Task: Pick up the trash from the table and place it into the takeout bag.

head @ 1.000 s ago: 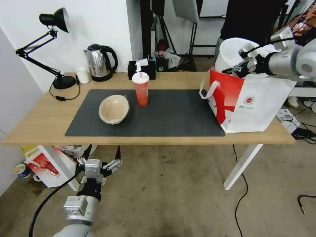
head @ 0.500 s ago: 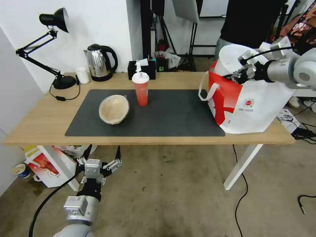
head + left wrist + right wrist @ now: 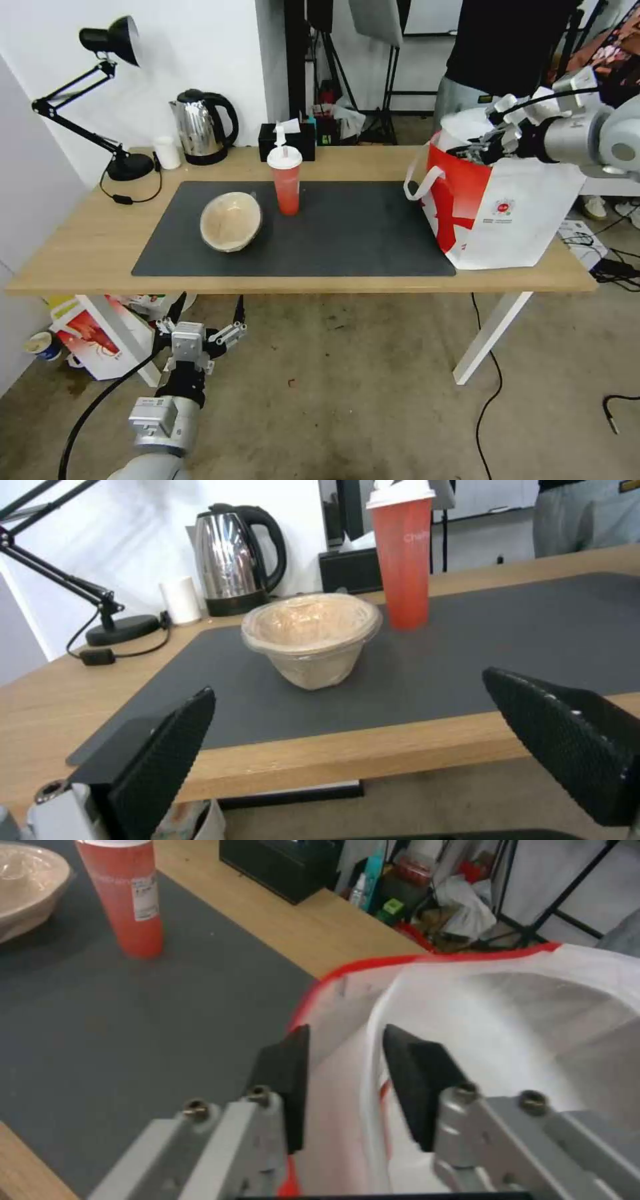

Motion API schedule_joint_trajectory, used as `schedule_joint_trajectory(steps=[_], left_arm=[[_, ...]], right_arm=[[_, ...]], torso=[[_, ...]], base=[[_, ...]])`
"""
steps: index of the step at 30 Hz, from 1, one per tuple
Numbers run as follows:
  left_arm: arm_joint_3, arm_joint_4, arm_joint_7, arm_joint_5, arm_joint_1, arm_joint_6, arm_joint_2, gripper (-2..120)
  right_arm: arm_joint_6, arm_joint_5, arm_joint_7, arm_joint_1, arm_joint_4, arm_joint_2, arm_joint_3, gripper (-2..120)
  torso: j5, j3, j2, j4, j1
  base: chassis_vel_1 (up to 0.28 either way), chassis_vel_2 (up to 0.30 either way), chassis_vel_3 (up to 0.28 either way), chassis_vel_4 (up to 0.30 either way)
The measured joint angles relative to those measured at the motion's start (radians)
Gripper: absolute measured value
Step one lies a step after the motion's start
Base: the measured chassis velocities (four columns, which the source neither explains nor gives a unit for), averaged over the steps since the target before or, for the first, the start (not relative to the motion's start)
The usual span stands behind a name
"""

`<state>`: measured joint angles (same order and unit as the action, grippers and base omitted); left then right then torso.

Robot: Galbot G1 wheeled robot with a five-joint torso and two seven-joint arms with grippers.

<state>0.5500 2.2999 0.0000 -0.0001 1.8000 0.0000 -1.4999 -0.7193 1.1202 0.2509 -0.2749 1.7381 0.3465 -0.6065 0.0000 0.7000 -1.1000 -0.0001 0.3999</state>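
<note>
Where the large boxy white and red takeout bag (image 3: pixel 505 207) stands at the right end of the long light-wood table (image 3: pixel 93 240), right gripper (image 3: pixel 475 150) at the bag's mouth, fingers narrowly parted about the rim of the wide white plastic bowl (image 3: pixel 507 1030), bowl partly sunk inside the bag. Whether the pads press the rim: cannot tell. Tan paper bowl (image 3: pixel 231 221) on the dark grey rectangular mat (image 3: pixel 347 233), just beside the red drink cup with white lid and straw (image 3: pixel 286 177), upright. Left gripper (image 3: pixel 199 333) parked low before the table edge, fingers spread wide, holding nothing.
</note>
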Motion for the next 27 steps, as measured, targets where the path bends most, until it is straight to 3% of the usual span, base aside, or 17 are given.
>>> schedule_joint_trajectory(steps=[16, 27], left_arm=[[0.0, 0.0, 0.0, 0.0, 0.0, 0.0, 0.0, 100], [0.0, 0.0, 0.0, 0.0, 0.0, 0.0, 0.0, 100]], right_arm=[[-0.001, 0.001, -0.009, -0.012, -0.007, 0.017, 0.0, 94], [-0.001, 0.02, -0.021, -0.027, -0.002, 0.027, 0.01, 100]], torso=[[0.0, 0.0, 0.0, 0.0, 0.0], [0.0, 0.0, 0.0, 0.0001, 0.0]], base=[[0.0, 0.0, 0.0, 0.0], [0.0, 0.0, 0.0, 0.0]])
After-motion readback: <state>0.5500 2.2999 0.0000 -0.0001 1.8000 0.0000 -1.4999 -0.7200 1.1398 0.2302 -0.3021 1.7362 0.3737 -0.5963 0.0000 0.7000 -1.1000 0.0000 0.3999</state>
